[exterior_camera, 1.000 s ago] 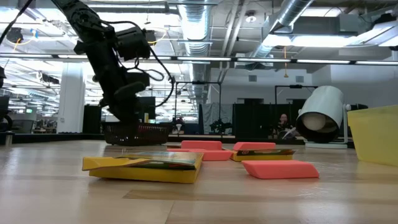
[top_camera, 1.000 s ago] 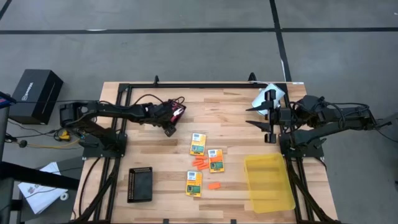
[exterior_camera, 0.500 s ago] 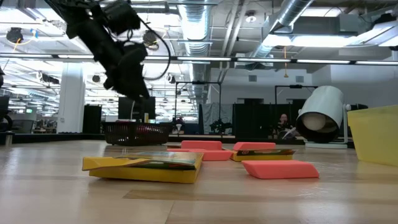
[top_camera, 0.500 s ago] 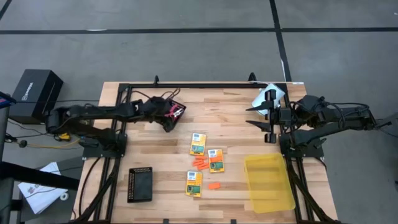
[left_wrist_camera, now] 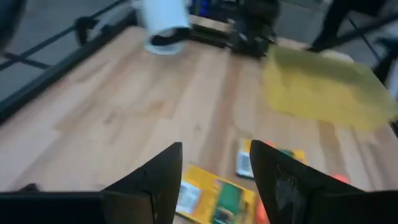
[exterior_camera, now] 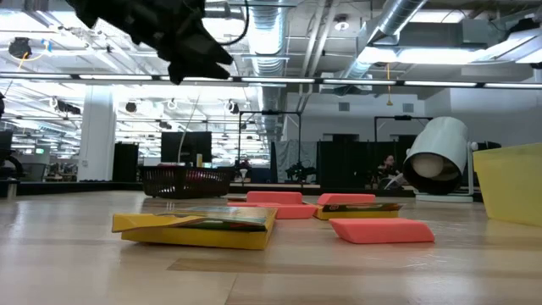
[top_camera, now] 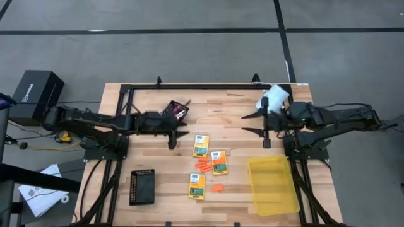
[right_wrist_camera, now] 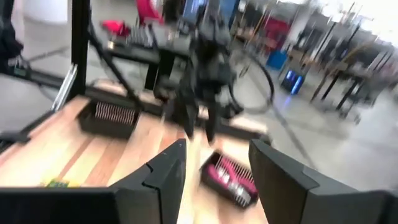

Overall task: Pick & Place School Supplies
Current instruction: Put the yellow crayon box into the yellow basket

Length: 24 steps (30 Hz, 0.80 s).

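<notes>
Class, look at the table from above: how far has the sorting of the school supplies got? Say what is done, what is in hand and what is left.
Done: red-handled tools lie in the mesh tray at the far side. In hand: nothing; the left gripper hangs open and empty beside the nearest crayon box, and the right gripper is open too. Left: three crayon boxes and the orange pieces lie on the table, and the yellow bin looks empty.

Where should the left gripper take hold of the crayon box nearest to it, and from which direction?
The crayon box lies flat with orange pieces at one end and another box close by. The left gripper, open, would probably do best coming straight down, pinching the two long edges across the narrow width.
</notes>
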Tool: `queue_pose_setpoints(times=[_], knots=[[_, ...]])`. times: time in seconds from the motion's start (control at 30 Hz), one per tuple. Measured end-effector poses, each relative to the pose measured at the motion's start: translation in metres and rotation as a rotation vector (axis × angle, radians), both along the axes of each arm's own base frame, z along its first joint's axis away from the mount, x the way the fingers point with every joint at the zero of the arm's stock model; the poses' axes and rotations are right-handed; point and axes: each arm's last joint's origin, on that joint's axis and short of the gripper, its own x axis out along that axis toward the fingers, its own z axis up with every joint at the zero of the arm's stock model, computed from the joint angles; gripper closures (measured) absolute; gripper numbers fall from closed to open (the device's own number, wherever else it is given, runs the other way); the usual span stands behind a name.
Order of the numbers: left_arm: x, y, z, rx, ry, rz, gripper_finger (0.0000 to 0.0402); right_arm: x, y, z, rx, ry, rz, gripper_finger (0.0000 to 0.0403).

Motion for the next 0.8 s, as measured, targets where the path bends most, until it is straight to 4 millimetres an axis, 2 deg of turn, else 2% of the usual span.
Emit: queue_pose_setpoints(times=[0.2,0.4,0.57,0.8], knots=[[0.006,-0.045,0.000,0.094,-0.067,-0.069,0.0218,0.024,0.006,-0.026,0.066,0.183,0.008,0.0241],[0.008,-0.084,-0.011,0.145,-0.078,-0.073,0.0225,0.056,0.028,-0.060,0.087,0.341,0.057,0.0241],[0.006,-0.114,-0.026,0.169,-0.072,-0.039,0.0226,0.081,0.056,-0.085,0.115,0.380,0.120,0.0241],[0.002,-0.147,-0.055,0.191,-0.052,0.042,0.0227,0.106,0.095,-0.108,0.190,0.297,0.200,0.0243]])
